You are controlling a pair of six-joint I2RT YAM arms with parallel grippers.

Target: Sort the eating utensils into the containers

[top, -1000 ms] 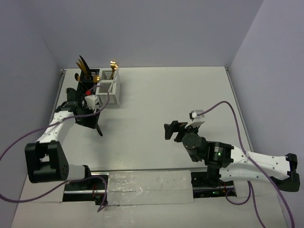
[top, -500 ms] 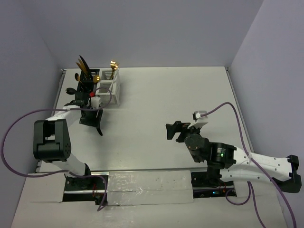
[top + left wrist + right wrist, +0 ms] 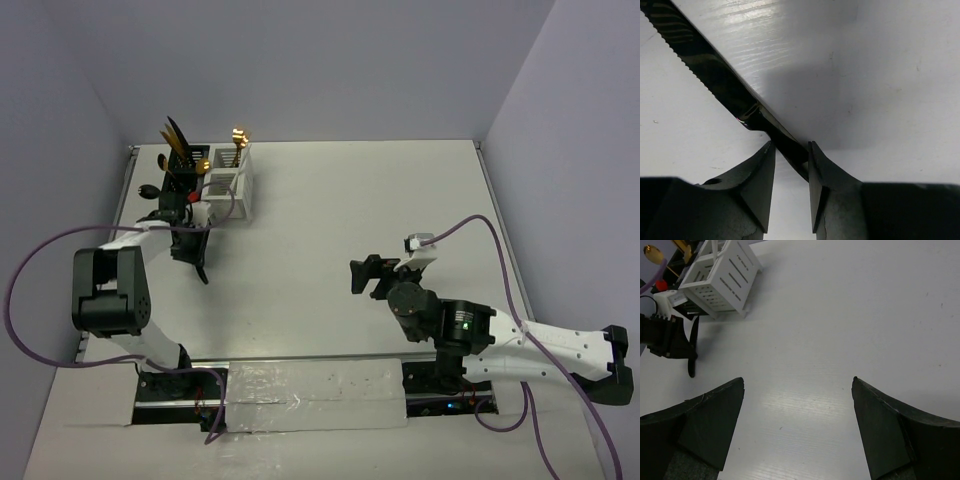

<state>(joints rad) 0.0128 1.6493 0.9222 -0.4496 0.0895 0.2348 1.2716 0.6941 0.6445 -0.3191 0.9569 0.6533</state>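
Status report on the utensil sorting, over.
Left gripper straddles handle of black knife lying on table, grip unconfirmed. Right gripper open, empty. Nothing between knife and caddies.

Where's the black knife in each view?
Top external: black knife at left, under the left gripper.
Left wrist: knife runs diagonally from upper left down between the fingers.
Right wrist: knife at left edge, below the white caddy.
Shared landmark: the left gripper, in all three.

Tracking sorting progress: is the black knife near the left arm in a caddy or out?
Out: the knife lies flat on the table, its handle between the fingers of the left gripper.
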